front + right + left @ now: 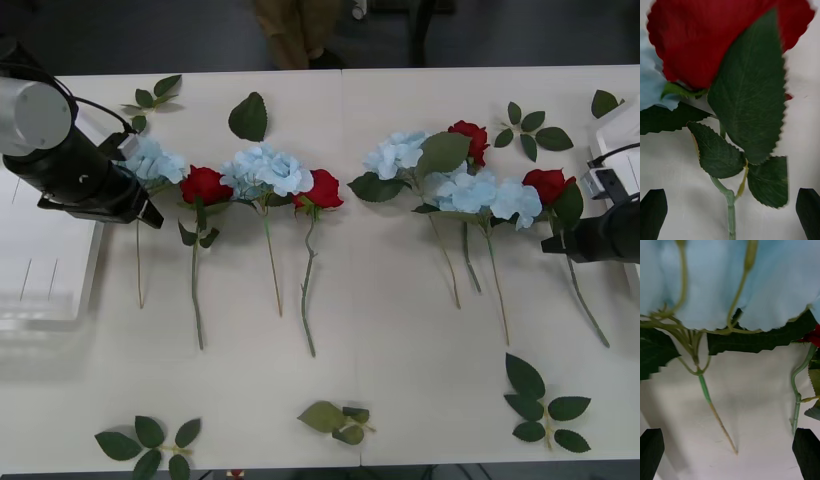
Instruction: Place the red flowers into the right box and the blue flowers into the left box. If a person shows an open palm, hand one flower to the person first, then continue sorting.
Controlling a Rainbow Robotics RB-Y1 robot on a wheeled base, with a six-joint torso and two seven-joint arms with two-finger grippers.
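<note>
Front view, left arm: the left gripper [150, 212] hung over the outermost blue flower [155, 162] at the left end of the row, just beside the slotted left box [50, 290].
Front view, right arm: the right gripper [548, 245] sat over the stem of the outermost red flower [547, 184], near the right box [620, 130] at the table's edge.
Front view, axis: stems ran from the heads back toward the robot, roughly parallel.
Right wrist view: fingers [653, 212] stood apart, released, with the red flower's stem [730, 210] lying between them and its head [711, 41] beyond.
Left wrist view: fingers [651, 452] stood apart, holding nothing; the blue flower's stem [711, 405] ran slantwise between them, head [730, 281] ahead.
Judgement: each arm was nearest its own flower; closing across the stem should catch it.
</note>
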